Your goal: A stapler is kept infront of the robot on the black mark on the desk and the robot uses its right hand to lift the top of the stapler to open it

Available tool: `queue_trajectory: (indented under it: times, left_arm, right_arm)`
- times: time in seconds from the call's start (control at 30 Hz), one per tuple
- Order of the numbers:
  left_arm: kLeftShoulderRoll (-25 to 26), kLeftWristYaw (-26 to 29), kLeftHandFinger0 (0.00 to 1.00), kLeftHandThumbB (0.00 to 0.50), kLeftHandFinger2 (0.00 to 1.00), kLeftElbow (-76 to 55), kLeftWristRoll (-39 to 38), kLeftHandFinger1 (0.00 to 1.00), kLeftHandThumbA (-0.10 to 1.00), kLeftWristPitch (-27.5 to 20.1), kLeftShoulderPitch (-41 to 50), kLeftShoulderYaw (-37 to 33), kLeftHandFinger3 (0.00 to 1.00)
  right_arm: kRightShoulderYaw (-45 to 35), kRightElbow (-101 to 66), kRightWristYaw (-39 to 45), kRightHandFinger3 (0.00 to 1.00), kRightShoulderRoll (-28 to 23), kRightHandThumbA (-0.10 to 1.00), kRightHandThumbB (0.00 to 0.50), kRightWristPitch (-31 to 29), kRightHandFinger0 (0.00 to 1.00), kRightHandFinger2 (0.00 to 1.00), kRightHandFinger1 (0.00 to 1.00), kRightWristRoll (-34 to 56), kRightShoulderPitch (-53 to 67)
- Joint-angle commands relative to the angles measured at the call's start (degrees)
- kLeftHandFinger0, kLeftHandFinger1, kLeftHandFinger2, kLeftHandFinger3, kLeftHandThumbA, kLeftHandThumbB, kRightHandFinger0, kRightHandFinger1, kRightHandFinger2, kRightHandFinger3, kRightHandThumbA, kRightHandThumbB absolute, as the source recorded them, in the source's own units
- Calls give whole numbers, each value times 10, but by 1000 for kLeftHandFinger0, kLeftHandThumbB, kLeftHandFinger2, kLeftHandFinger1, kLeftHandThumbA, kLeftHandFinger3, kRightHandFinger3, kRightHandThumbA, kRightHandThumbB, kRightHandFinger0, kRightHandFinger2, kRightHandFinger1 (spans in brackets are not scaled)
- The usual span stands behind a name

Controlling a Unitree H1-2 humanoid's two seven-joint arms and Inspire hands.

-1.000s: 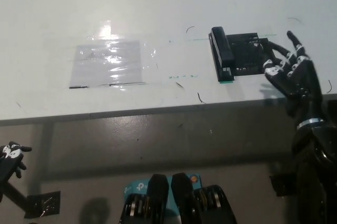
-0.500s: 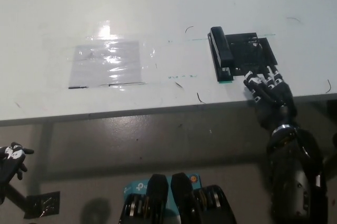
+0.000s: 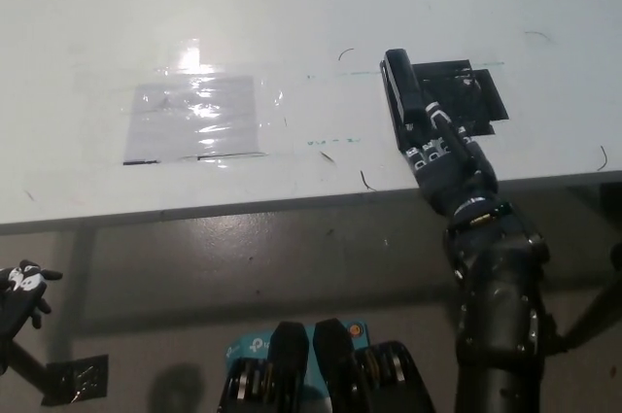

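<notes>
One stapler (image 3: 402,94) is counted on the desk (image 3: 292,5), set on one black mark (image 3: 466,97). One clear taped sheet (image 3: 194,120) is seen. Two robot hands are counted: one black right hand (image 3: 449,155), one left hand (image 3: 21,287)

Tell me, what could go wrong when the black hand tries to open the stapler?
The right hand covers the near end of the stapler, so it might push it off the black mark instead of lifting the top. The stapler sits near the desk edge, so a slip could knock it off.
</notes>
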Motion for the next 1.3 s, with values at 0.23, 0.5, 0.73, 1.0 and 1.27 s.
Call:
queue_trajectory:
  times: [0.23, 0.5, 0.73, 1.0, 1.27]
  left_arm:
    - [8, 8, 181, 0, 447, -19, 3, 230, -100, -5, -12, 5, 762]
    - [9, 7, 182, 0, 475, -15, 3, 237, -100, -10, -12, 5, 769]
    - [4, 8, 208, 0, 454, -19, 4, 241, -100, -9, 3, 5, 753]
    - [4, 7, 218, 0, 495, -20, 3, 254, -100, -3, 10, 6, 763]
    - [2, 12, 173, 0, 456, -19, 5, 237, -100, 0, 11, 10, 730]
  right_arm:
    - [-3, 26, -12, 1000, 10, 840, 0, 2, 827, 1000, 971, 40, -47]
    - [-6, 45, -1, 1000, 9, 845, 0, -3, 829, 1000, 930, 38, -57]
    - [-2, 76, 12, 1000, 8, 808, 0, -16, 824, 1000, 924, 34, -66]
    - [-4, 103, 13, 1000, -3, 642, 0, -27, 735, 951, 818, 38, -114]
    - [3, 114, 7, 988, -9, 645, 0, -37, 752, 898, 791, 32, -169]
